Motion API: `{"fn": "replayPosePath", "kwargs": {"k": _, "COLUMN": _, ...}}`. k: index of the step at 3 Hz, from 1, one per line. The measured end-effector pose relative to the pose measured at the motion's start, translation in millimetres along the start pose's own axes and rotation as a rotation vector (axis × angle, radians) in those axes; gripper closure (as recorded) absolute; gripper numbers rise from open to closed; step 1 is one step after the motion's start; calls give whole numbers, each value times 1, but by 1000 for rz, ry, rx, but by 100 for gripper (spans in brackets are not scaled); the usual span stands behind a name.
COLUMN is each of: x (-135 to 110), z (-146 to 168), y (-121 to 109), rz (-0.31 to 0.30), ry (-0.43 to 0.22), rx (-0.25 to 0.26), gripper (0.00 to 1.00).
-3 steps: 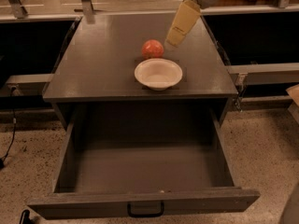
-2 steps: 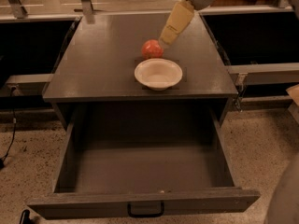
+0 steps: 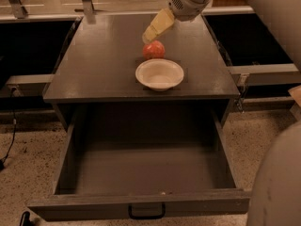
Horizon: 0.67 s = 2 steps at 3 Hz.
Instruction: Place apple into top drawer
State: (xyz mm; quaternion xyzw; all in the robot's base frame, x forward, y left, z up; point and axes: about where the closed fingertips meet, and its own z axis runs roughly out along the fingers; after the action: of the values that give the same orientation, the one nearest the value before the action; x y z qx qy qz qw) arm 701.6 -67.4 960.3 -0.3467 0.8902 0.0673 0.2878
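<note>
The apple [image 3: 154, 50], small, round and red-orange, sits on the cabinet's flat grey top just behind the white bowl [image 3: 159, 74]. My gripper [image 3: 149, 35] reaches down from the upper right, its pale yellow fingers pointing down-left with the tips just above and behind the apple. The top drawer [image 3: 146, 173] is pulled fully out toward the camera; its grey inside holds nothing and its small black handle [image 3: 146, 213] sits at the centre of the front panel.
The cabinet top [image 3: 99, 65] is flat and grey. Dark recesses lie to the left and right of the cabinet. A metal rail [image 3: 42, 17] runs along the back. My arm's pale body [image 3: 277, 182] fills the right edge. The floor is speckled.
My gripper has moved left and down, from the right of the apple to just above and behind it. The apple, bowl and drawer have not moved.
</note>
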Motion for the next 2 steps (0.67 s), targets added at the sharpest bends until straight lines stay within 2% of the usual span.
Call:
{"fn": "replayPosePath", "kwargs": {"k": 1, "x": -6, "z": 32, "y": -12, "rz": 148, "ry": 10, "rx": 46, "gripper": 0}}
{"fn": "replayPosePath", "kwargs": {"k": 2, "x": -7, "z": 56, "y": -21, "rz": 265, "ry": 21, "rx": 72, "gripper": 0}}
